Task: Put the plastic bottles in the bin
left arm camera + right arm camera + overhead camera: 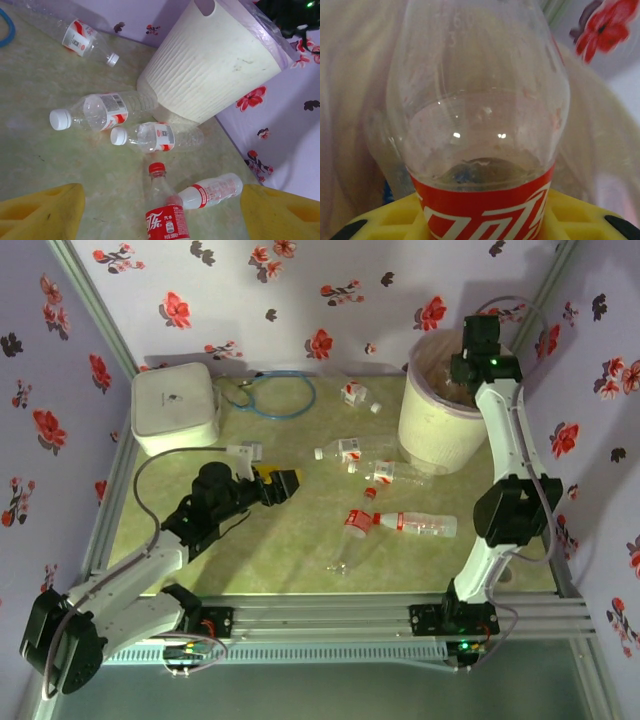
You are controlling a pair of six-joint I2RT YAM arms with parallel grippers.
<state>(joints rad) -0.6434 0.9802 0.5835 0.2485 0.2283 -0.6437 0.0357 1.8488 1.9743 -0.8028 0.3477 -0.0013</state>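
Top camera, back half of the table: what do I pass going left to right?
white square box → blue cable loop → small bottle lying near the back wall → bin

Top view: right arm (pixel 505 410) hanging over bin (pixel 435 425), covering part of bin mouth; contents inside bin not readable.
Right wrist view: red-label bottle (pixel 480 150) running off top and bottom edges, both ends cut; right fingers (pixel 575 215) showing as yellow slabs, tips cropped by bottom edge; background blurring into pale smear.
Left wrist view: bin rim being clipped by top edge; cola bottle (pixel 166 215) in front of bin losing lower body at bottom edge; left fingers (pixel 45 210) being cropped at bottom corners.
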